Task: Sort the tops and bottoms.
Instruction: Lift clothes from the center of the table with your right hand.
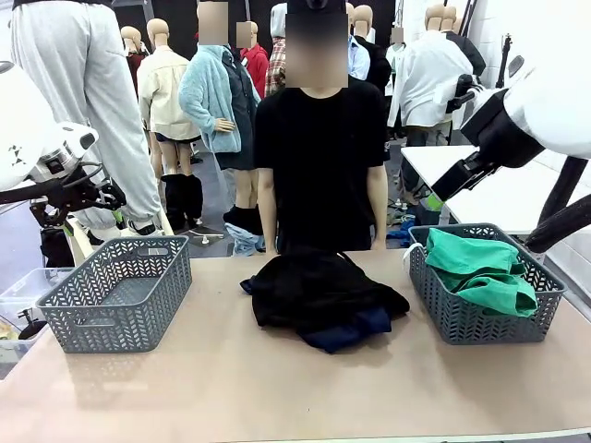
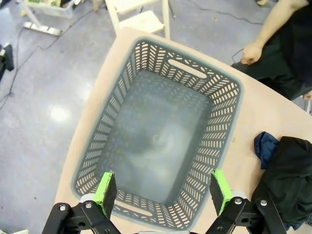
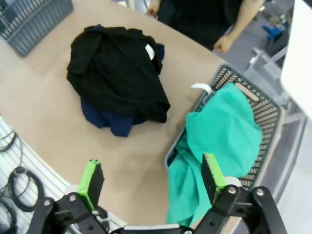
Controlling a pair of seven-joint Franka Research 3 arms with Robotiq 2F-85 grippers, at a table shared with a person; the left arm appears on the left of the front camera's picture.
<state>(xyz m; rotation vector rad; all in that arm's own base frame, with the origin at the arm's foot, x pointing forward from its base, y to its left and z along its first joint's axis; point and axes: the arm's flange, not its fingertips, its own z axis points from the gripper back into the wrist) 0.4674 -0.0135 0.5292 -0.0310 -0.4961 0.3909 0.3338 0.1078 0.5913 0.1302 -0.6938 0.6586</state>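
Hovering above the bench (image 1: 277,388), two arms face a part-sorted load. Front view: the teal bottoms (image 1: 476,272) lie heaped in the right basket (image 1: 439,309), cloth riding above its rim, where a passing gripper could snag it and drag it out. Left wrist view: the left gripper (image 2: 163,187) hangs released over the left basket (image 2: 126,87), a person's hand (image 2: 252,51) well clear of it by the table edge. Right wrist view: the right gripper (image 3: 152,178), released too, overlooks the dark pile (image 3: 114,73); one pinch might lift both layers. Count: two baskets, one bottoms, seemingly two dark garments, black over navy.
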